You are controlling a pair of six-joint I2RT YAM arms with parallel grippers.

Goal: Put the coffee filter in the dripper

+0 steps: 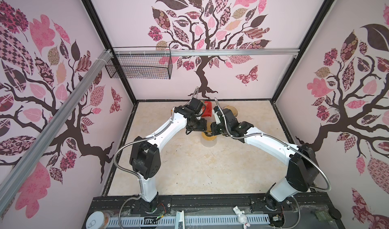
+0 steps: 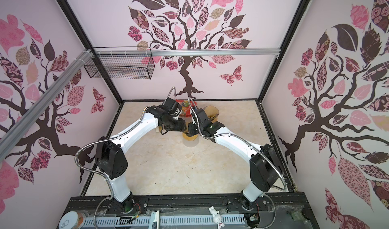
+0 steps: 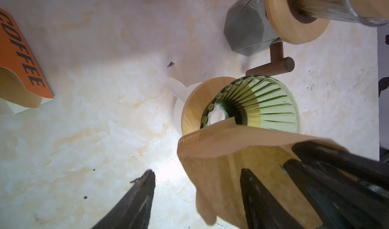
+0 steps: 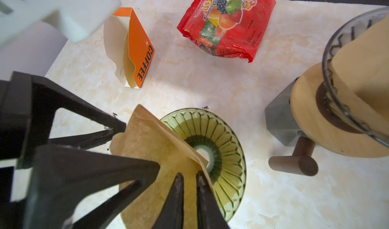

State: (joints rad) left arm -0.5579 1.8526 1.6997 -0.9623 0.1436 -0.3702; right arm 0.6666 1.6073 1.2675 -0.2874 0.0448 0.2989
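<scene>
While right end effector (image 4: 188, 174) pinches filter (image 4: 147, 145), dripper (image 4: 229, 137) sits beneath.

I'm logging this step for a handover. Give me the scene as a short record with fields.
filter: brown paper, held over the dripper, not seated
dripper: green ribbed glass, wooden collar
right gripper: shut on the filter's edge
left gripper: open, beside the filter, not gripping it
second dripper: clear glass, a filter already inside, on a grey cup
box: orange, marked COFFEE, lying open
bag: red, fruit print, near the back edge
</scene>
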